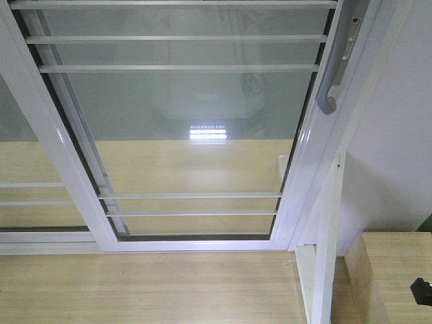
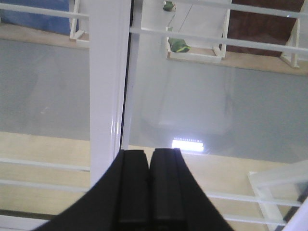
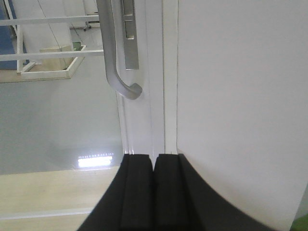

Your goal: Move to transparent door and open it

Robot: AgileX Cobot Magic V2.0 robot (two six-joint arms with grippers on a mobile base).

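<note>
The transparent door (image 1: 182, 135) fills most of the front view, a clear pane in a white frame crossed by thin white horizontal bars, three near the top and two low down. Its curved silver-grey handle (image 1: 331, 94) sits on the right-hand stile at about 1 o'clock, and in the right wrist view it hangs at 11 o'clock. That stile lies tight against a white jamb, with a plain white wall (image 1: 398, 135) beyond it at 3 o'clock. A second glass panel (image 1: 27, 175) without a handle overlaps the door at 9 o'clock. A bright strip of lamp glare (image 1: 208, 133) shows on the glass near the centre. Pale wood-plank floor (image 1: 148, 283) runs along 6 o'clock in front of the sill and carries on behind the glass. A slim white post (image 1: 327, 243) stands at 5 o'clock, just beside a light-wood surface (image 1: 398, 270) at 4 o'clock, with a small black part (image 1: 422, 290) at the right edge that is too cropped to tell. The right claw (image 3: 153, 161) is clenched, pads pressed together and holding nothing, below the handle and apart from it. The left claw (image 2: 149, 159) is likewise clenched and holds nothing, facing a white upright stile (image 2: 108, 72). Through the glass at 12 o'clock, white frames and a green object (image 2: 178, 45) are visible.
</note>
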